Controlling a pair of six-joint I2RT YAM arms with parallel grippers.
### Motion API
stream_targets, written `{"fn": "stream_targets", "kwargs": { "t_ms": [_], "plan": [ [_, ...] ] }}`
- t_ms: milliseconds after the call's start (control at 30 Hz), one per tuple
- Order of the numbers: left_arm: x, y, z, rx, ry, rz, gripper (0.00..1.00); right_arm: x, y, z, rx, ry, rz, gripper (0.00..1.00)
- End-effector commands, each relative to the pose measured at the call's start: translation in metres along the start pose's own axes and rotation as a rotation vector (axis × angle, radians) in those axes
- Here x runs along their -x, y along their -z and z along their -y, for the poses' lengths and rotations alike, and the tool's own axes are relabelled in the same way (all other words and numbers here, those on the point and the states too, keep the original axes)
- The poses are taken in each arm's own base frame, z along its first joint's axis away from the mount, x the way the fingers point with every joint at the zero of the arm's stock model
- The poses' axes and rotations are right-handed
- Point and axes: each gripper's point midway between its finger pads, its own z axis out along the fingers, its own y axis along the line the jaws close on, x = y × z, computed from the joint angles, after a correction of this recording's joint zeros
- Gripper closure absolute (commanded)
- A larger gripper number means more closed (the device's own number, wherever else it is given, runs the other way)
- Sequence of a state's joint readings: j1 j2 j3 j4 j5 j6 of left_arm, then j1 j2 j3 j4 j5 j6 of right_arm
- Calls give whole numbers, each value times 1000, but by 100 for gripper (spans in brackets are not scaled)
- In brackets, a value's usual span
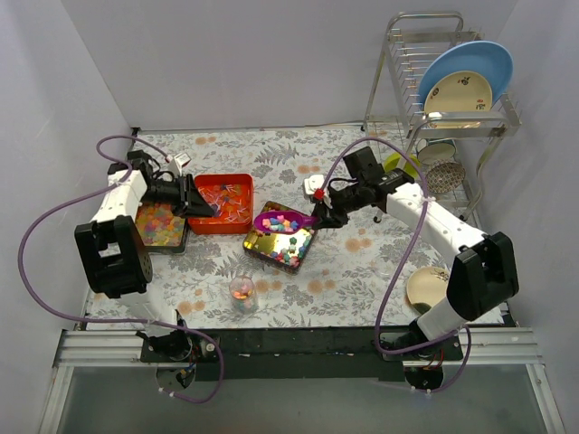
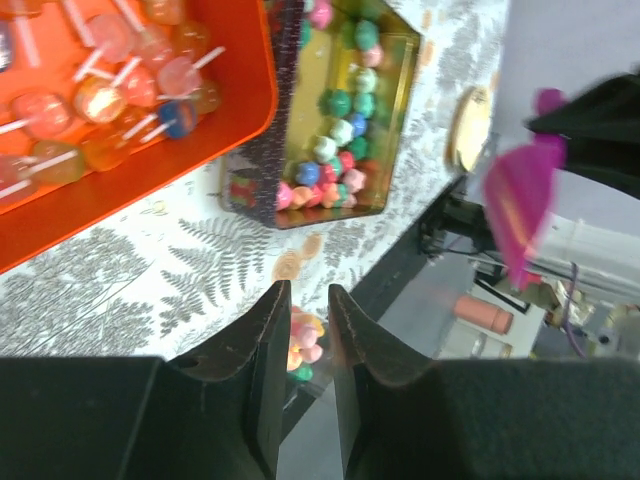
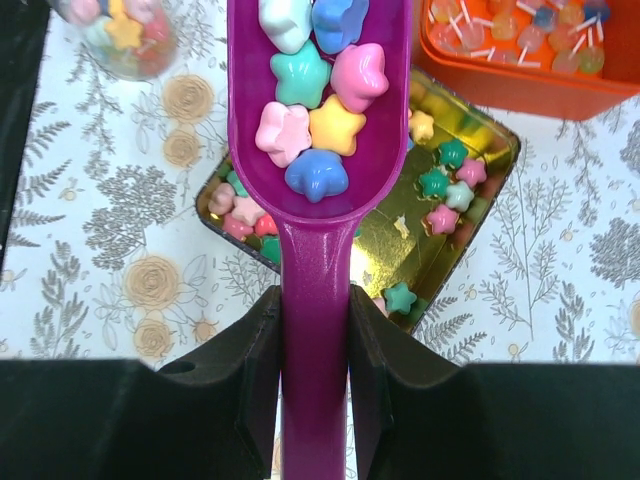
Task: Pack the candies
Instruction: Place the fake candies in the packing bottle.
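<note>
My right gripper (image 1: 323, 215) (image 3: 315, 300) is shut on the handle of a purple scoop (image 1: 276, 220) (image 3: 318, 250). The scoop is level and holds several pastel star candies (image 3: 312, 110), above the left part of the gold tin (image 1: 303, 246) (image 3: 400, 250). More star candies (image 3: 450, 185) (image 2: 340, 135) lie in the tin. A small glass jar (image 1: 242, 294) (image 3: 120, 35) with candies in it stands near the table's front. My left gripper (image 1: 197, 206) (image 2: 300, 300) is narrowly open and empty, over the near corner of the orange tray (image 1: 222, 194) (image 2: 250, 110).
The orange tray holds lollipops (image 2: 120, 90). A dark tray of multicoloured sweets (image 1: 158, 224) lies under my left arm. A dish rack (image 1: 443, 81) with plates stands at the back right. A small plate (image 1: 425, 287) sits by my right arm's base.
</note>
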State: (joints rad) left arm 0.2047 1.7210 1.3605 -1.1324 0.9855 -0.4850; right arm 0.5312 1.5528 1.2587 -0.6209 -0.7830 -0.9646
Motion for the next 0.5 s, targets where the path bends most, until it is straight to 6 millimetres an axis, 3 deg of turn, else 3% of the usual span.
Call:
{"fn": "stream_targets", "kwargs": {
  "t_ms": [0, 33, 100, 133, 200, 333, 400, 433, 467],
  "plan": [
    [10, 16, -12, 166, -78, 90, 77, 46, 22, -19, 48, 86, 59, 99],
    [12, 21, -28, 275, -65, 102, 77, 53, 24, -20, 45, 100, 61, 99],
    [22, 35, -37, 393, -102, 160, 77, 60, 24, -29, 64, 112, 44, 99],
    [23, 46, -51, 505, -98, 183, 76, 65, 25, -30, 63, 126, 40, 99],
    [31, 60, -56, 589, -124, 253, 72, 67, 21, -42, 94, 128, 6, 99],
    [29, 90, -41, 693, -202, 388, 63, 74, 19, -59, 152, 143, -43, 99],
    [21, 94, -45, 732, -197, 412, 57, 72, 17, -74, 196, 167, -88, 99],
    [17, 95, -46, 743, -193, 418, 53, 75, 13, -82, 223, 195, -101, 99],
    [10, 95, -46, 749, -195, 426, 40, 77, 12, -84, 228, 204, -112, 99]
  ]
}}
